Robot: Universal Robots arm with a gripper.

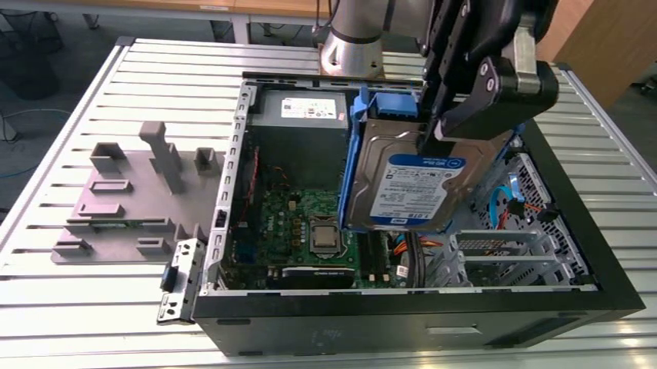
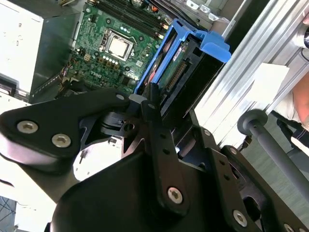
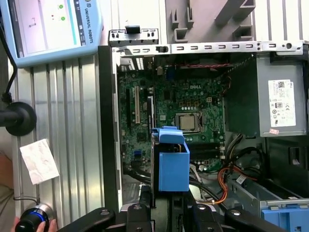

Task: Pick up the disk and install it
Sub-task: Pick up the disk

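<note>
Table [image 1: 61, 307] is the slatted metal kind. Over at the exterior view's left there's a grey fixture plate [image 1: 113, 207] with blocks and posts sticking up, right beside the PC case.

Moving right you get the PC case [image 1: 411, 327], lying flat with its side panel off. The green motherboard [image 1: 292, 223] fills the left half of it, CPU in its socket [image 1: 325, 235], and the grey power supply [image 1: 308, 108] sits at the far end, upper middle of the frame.

Right of the board, about dead center, is the disk [image 1: 411, 192]. It's up in the air over the inside of the case, standing on end and leaning a bit. The white-and-blue label faces the camera and the blue rails run down its sides. I can't tell if its lower end touches anything in there.

The gripper [image 1: 439, 137] comes in from the upper right and is clamped on the disk's upper end. In the second wrist view the black fingers [image 2: 157, 130] pinch the disk [image 2: 178, 72] by its blue carrier. The first wrist view shows the disk [image 3: 173, 169] end-on above the motherboard.

Furthest right in the case is the perforated metal drive cage [image 1: 518, 254], just beside the disk.
</note>
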